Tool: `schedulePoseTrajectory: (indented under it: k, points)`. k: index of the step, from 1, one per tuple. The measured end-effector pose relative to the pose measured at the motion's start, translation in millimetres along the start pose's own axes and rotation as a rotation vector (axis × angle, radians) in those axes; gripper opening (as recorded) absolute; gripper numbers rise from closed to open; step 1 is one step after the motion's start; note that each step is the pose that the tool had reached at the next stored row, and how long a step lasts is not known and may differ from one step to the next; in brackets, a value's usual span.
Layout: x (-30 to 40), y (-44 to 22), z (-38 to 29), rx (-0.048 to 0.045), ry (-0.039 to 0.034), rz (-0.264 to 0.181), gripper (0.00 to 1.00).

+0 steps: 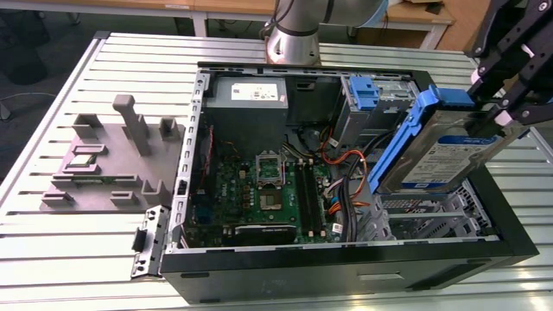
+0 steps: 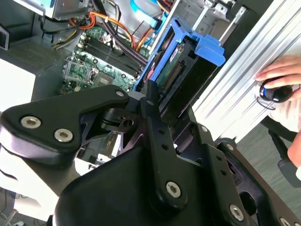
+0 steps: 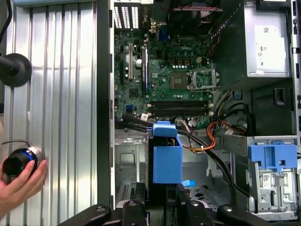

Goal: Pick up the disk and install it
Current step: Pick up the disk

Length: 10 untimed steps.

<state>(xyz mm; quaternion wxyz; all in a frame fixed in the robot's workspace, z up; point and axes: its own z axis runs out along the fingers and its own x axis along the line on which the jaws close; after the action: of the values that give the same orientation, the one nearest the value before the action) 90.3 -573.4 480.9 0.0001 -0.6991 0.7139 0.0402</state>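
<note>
The disk point(image 1: 441, 152) is a silver drive with a white-and-blue label and blue rails. It hangs tilted, one end up, over the drive cage point(image 1: 432, 214) at the exterior view's right of the open computer case. My gripper point(image 1: 496, 113) is shut on its upper end. In the second wrist view the disk point(image 2: 181, 70) sticks out past the black fingers point(image 2: 153, 101), which clamp its sides. In the first wrist view the disk point(image 3: 164, 162) shows end-on as a blue block above the metal bay, with the gripper point(image 3: 162, 207) behind it.
The black case point(image 1: 346, 272) lies open on a slatted metal table point(image 1: 87, 259), showing the motherboard point(image 1: 259, 188), a grey power-supply box point(image 1: 250, 97), orange cables and another blue carrier point(image 1: 363, 94). A grey fixture point(image 1: 112, 155) stands at the exterior view's left. A person's hand point(image 3: 21, 174) rests on the table.
</note>
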Motion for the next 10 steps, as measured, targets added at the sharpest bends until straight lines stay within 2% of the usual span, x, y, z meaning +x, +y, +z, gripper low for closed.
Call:
schedulePoseTrajectory:
  k: [4, 10]
  points:
    - [0.1, -0.4, 0.0, 0.0000, -0.0002, 0.000, 0.35]
    - [4.5, -3.1, 0.8, 0.0000, -0.0002, 0.000, 0.35]
